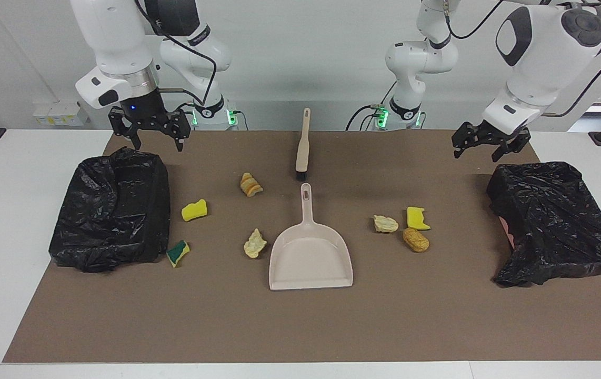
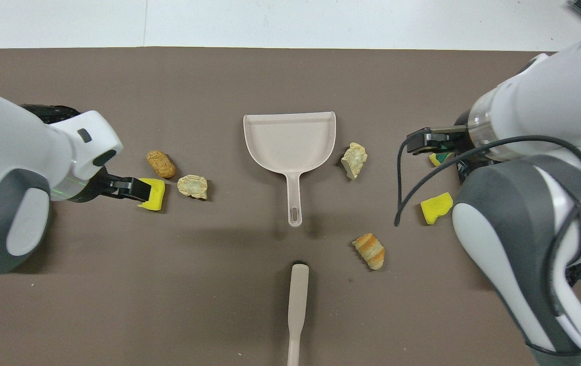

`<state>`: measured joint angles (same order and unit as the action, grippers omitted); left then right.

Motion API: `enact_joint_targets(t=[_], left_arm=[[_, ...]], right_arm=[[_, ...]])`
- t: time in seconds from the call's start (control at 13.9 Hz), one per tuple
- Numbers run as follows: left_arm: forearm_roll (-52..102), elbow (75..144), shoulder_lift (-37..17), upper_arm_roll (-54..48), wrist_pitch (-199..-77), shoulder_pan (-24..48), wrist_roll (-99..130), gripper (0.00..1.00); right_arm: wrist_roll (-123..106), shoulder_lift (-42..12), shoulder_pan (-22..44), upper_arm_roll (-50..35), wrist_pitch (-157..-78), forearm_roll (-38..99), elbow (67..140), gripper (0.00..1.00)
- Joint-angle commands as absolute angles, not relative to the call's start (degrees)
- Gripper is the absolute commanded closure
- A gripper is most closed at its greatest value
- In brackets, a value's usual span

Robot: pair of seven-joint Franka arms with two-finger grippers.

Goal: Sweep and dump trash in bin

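Dustpan [image 1: 311,258] foremost on tabletop [image 1: 300,321], trash [image 1: 416,239] scattered beside; left gripper [image 1: 490,145] and right gripper [image 1: 154,134] both released, hovering empty.

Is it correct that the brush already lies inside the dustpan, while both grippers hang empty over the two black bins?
Not quite. The facing view shows the brush lying on the mat, nearer to the robots than the dustpan, just off its handle tip. The rest holds: left gripper and right gripper hang empty.

The dustpan [image 1: 311,258] lies mid-worktop, the brush [image 1: 303,142] just nearer the robots. Scraps [image 1: 252,243] lie on both sides of it. A bag [image 1: 111,208] sits toward each end.
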<state>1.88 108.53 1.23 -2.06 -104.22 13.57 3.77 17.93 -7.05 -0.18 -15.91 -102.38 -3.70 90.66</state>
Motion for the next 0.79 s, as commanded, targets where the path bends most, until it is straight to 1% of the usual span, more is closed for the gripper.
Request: enact_joint_targets(t=[0.0, 0.14, 0.29, 0.36, 0.57, 0.72], left_arm=[[2.72, 116.09, 4.22, -1.23, -109.15, 19.83, 7.81, 0.00], [3.25, 121.52, 5.35, -1.23, -114.57, 24.49, 11.32, 0.00], [3.34, 130.04, 7.55, -1.23, -123.79, 29.42, 15.54, 0.00], [3.34, 132.69, 7.73, -1.14, -126.71, 32.40, 17.47, 0.00], [3.34, 137.62, 9.92, -1.14, -131.04, 39.61, 24.23, 0.00], [3.34, 139.65, 10.72, -1.23, -132.79, 44.80, 29.42, 0.00]], right_arm=[[22.41, -10.18, 3.15, -15.91, -105.99, -3.25, 90.62, 0.00], [25.99, -12.12, 7.10, -15.91, -107.48, -4.04, 90.44, 0.00], [28.73, -14.14, 9.66, -15.91, -109.50, -3.96, 90.26, 0.00], [29.44, -15.63, 10.54, -15.91, -110.29, -4.13, 90.00, 0.00], [33.74, -22.39, 14.93, -15.73, -112.05, -5.18, 86.76, 0.00], [35.94, -24.60, 16.08, -15.82, -113.90, -6.06, 86.40, 0.00]])
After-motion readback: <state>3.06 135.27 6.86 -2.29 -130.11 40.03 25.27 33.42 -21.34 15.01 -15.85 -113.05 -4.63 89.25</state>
